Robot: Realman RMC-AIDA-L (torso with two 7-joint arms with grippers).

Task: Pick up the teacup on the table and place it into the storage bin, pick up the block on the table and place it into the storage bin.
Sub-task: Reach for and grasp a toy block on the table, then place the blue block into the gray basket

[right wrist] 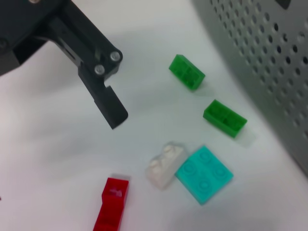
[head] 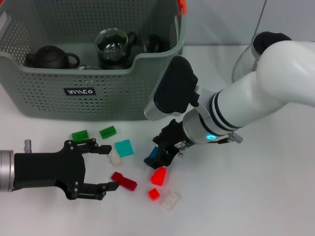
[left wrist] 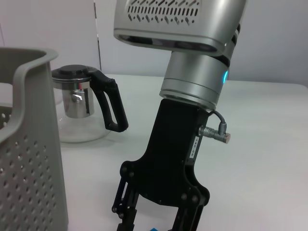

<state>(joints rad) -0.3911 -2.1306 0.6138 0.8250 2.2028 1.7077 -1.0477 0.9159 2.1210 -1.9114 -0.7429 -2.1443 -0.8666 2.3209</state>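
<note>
**Right gripper down on a blue block**

A blue block (head: pixel 154 153) sits between my right gripper (head: pixel 161 155) fingers, low over the table (head: pixel 266 196) just in front of the bin (head: pixel 64 73). The fingers are closing on it, tilted down to take it from above. Loose blocks lie all around: two green ones (head: pixel 80 135) nearest the bin wall, a teal (head: pixel 124 147) touching a white (head: pixel 115 158), reds (head: pixel 158 176) just under my wrist. Inside the bin I see a glass cup (head: pixel 112 47) and a dark teapot (head: pixel 50 57), so the cup step looks done. My left gripper (head: pixel 101 167) waits spread wide beside the pile, near the table's front edge. The head and left wrist views show the glass kettle (left wrist: pixel 79 110) behind my right arm; the right wrist view misses the blue block entirely.
</note>
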